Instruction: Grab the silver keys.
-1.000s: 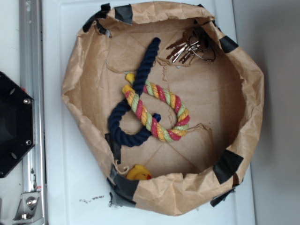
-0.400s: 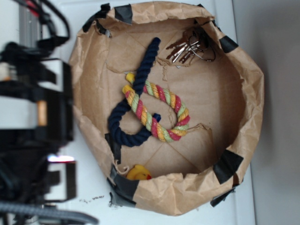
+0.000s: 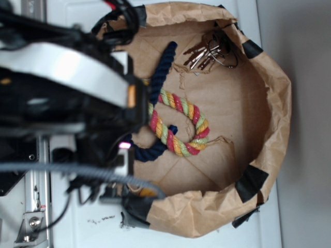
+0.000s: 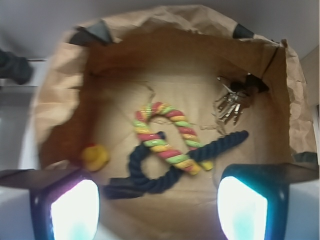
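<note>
In the exterior view, the silver keys [image 3: 208, 53] are seen at the upper right of the paper-lined bin [image 3: 274, 103], close to its wall and well apart from the blurred arm [image 3: 67, 98] filling the left of the frame. The multicoloured rope [image 3: 178, 124] and the navy rope [image 3: 161, 67] lie between them.

In the wrist view, the keys [image 4: 231, 102] sit right of centre, just above the navy rope's end [image 4: 240, 137]. The gripper [image 4: 159, 200] is held wide apart and empty — the approach step is judged to be in hand. Next, travel toward the keys and a descent are called for, with the navy rope avoided.
</note>
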Controlling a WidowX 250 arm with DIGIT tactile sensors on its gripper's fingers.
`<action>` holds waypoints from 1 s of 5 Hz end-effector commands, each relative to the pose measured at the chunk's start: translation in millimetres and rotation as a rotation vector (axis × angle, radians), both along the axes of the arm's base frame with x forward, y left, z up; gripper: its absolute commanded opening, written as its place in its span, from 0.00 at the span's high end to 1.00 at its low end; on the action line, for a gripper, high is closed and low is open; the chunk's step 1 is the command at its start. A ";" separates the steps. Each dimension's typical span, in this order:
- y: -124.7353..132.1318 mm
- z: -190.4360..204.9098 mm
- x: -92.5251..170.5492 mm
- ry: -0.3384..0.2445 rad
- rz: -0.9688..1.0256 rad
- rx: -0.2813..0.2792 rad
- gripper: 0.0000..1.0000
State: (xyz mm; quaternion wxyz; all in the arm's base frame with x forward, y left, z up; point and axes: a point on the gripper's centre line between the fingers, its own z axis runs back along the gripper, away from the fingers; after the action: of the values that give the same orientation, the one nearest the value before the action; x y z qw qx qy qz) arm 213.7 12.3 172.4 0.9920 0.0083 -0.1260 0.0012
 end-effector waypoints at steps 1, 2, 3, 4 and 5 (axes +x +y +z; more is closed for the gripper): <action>28.3 -23.5 18.3 -0.037 0.051 0.099 0.00; 21.5 -34.6 30.2 -0.056 0.008 0.157 0.00; 21.5 -34.6 30.2 -0.056 0.008 0.157 0.00; 21.5 -34.6 30.2 -0.056 0.008 0.157 0.00; 21.5 -34.6 30.2 -0.056 0.008 0.157 0.00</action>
State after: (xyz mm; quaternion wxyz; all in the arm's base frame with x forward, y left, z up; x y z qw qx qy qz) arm 240.2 32.9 128.9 0.9867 0.0845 -0.1391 -0.0037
